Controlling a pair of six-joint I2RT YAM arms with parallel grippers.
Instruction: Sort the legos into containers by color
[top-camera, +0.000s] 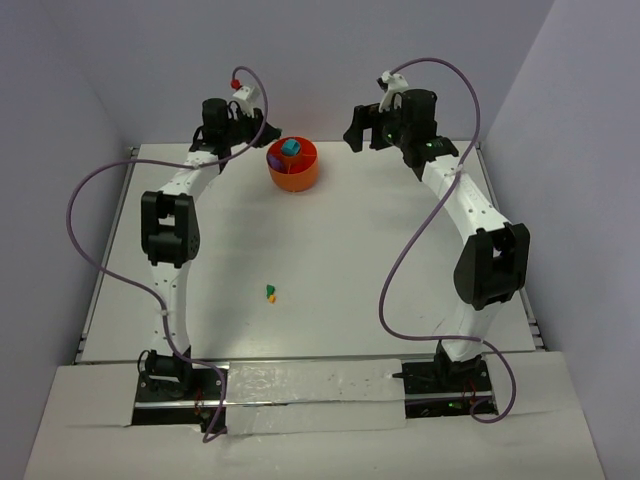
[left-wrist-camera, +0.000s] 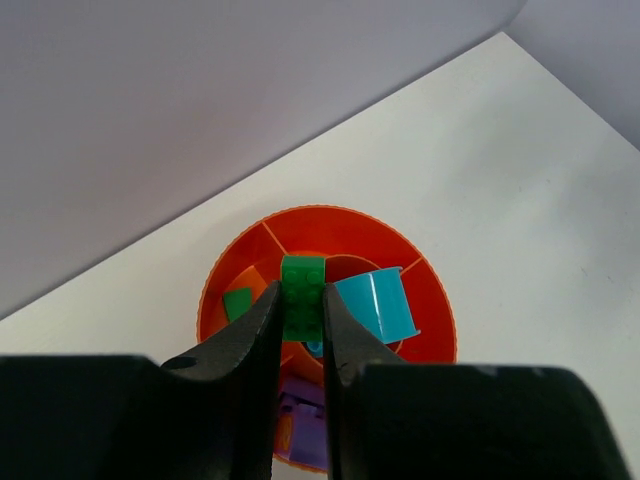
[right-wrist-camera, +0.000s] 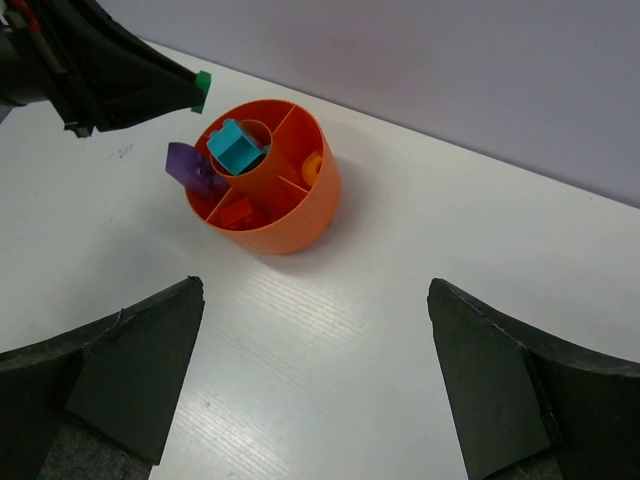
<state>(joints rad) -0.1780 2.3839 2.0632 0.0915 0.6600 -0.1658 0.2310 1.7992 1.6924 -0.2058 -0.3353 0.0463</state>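
My left gripper (left-wrist-camera: 300, 308) is shut on a green lego (left-wrist-camera: 302, 278) and holds it just above the round orange container (left-wrist-camera: 432, 300). Inside the tub lie a teal brick (left-wrist-camera: 375, 305), a purple brick (left-wrist-camera: 305, 425) and a small green piece (left-wrist-camera: 237, 303). In the right wrist view the container (right-wrist-camera: 290, 215) sits ahead, with the teal brick (right-wrist-camera: 235, 145) in its central ring and the green lego (right-wrist-camera: 203, 92) at the left fingers' tip. My right gripper (right-wrist-camera: 315, 290) stands open over bare table. From above, a green and a yellow lego (top-camera: 270, 293) lie mid-table.
The container (top-camera: 293, 166) stands near the table's far edge, between the left gripper (top-camera: 262, 138) and the right gripper (top-camera: 356, 132). Walls close in the table at the back and sides. Purple cables loop from both arms.
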